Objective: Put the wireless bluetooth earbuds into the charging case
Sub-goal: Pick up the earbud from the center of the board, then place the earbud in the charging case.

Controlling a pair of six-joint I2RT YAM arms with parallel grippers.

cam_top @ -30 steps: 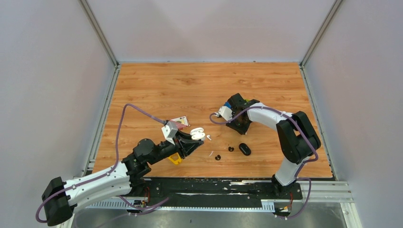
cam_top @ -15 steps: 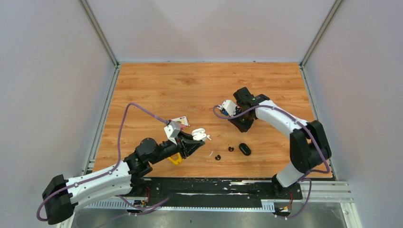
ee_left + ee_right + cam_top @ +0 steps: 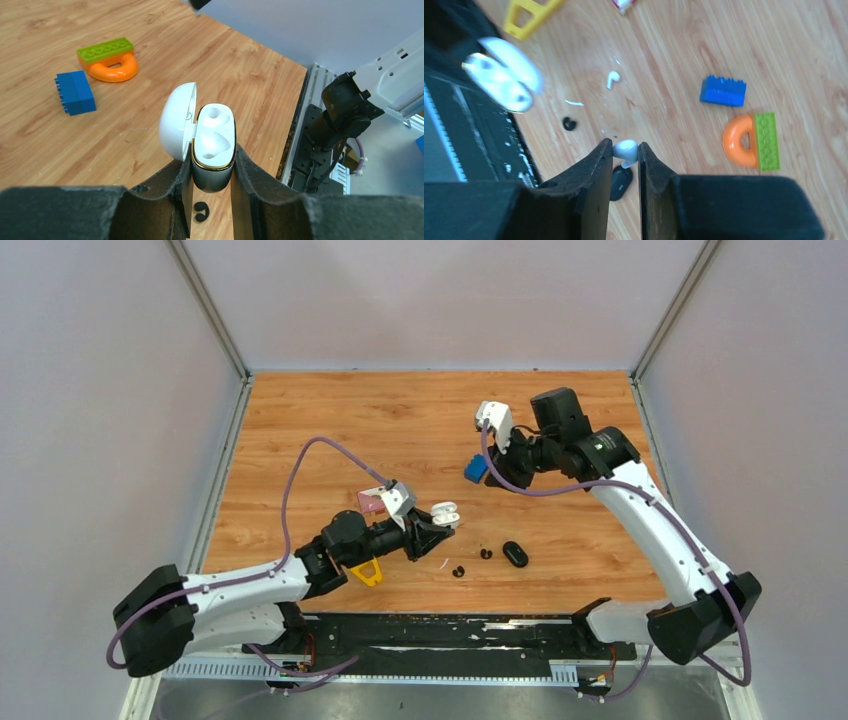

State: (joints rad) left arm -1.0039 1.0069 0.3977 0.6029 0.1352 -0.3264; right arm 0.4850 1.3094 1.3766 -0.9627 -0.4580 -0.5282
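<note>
Wood-grain table top [image 3: 330, 420] across the middle of the top view. Left arm [image 3: 240, 590] reaching from lower left toward centre; right arm [image 3: 650, 520] arching from lower right to upper right of centre.

Left gripper [image 3: 212, 167] clamped on the white charging case [image 3: 214, 145], fingers pressed against both flanks. Case upright at centre of the left wrist view, lid [image 3: 176, 120] swung open to the left, two moulded sockets exposed.

Right gripper [image 3: 625, 153] closed on one white earbud [image 3: 625, 147], pinched at the fingertips, held above the wood at lower centre of the right wrist view.

In the same view:
- Orange arch [image 3: 739, 141] with green block [image 3: 766, 141] touching it, at right of frame.
- Blue block [image 3: 723, 91] near, just above them.
- Yellow piece [image 3: 526, 20] at upper left.
- Black case [image 3: 620, 182] flat on the wood at lower centre, below the fingertips.
- Second white earbud [image 3: 612, 78] loose on the wood, upper centre.

Two black earbuds [image 3: 459, 570] on the wood in the top view, just left of the black case, lower centre.
</note>
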